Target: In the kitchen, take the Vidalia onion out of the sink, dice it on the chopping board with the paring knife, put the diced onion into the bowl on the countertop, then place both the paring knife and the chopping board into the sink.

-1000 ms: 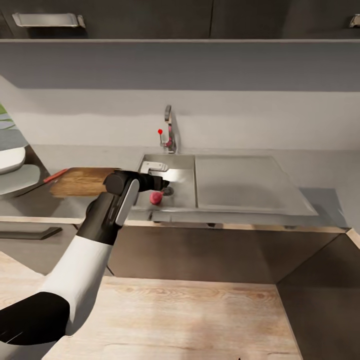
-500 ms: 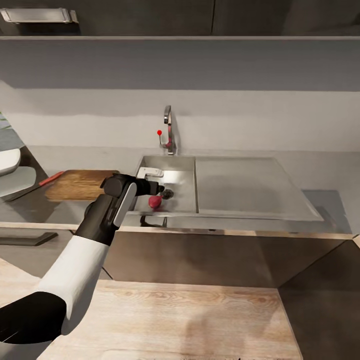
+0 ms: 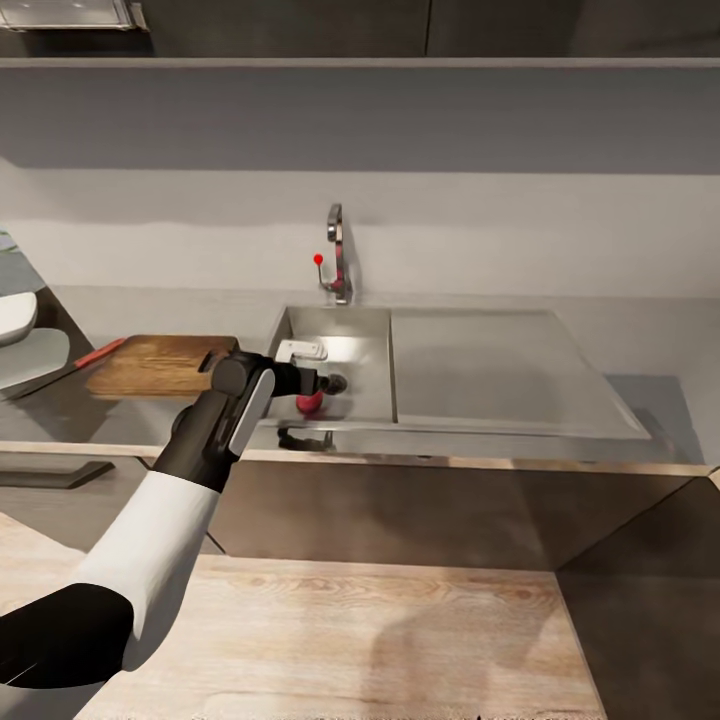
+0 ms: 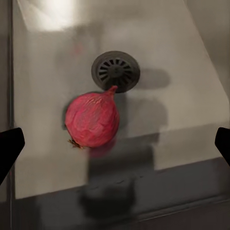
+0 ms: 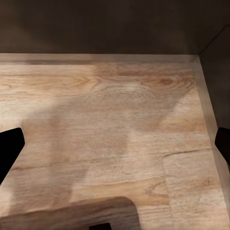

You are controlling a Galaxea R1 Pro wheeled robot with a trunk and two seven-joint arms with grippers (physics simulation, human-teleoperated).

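No readable text, label, brand, number or sign appears on anything here.

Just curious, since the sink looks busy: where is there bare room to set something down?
The drainboard right of the basin is bare. The basin holds the onion beside the drain, with the left gripper above.

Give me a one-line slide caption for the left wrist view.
Open left end effector poised above the red onion lying beside the drain on the sink floor.
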